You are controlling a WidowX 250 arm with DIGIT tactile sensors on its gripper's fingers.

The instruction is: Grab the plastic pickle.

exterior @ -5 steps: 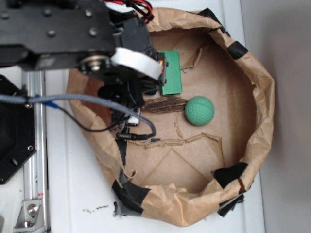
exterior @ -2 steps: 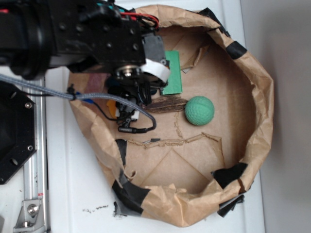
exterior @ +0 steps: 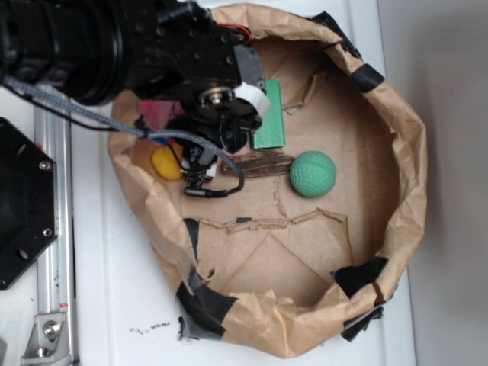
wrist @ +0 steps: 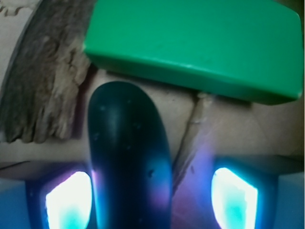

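claw: spread wide, empty, a glowing fingertip on each side | plastic pickle: straight ahead between the fingertips, nearer the left one | long axis: along the reach, across the closing line | beyond: green block

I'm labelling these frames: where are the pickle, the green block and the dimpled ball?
plastic pickle (wrist: 127, 157): wrist view, middle of its dark glossy body.
green block (wrist: 200, 43): wrist view, its flat top face.
dimpled ball (exterior: 313, 174): exterior view, centre of the ball.
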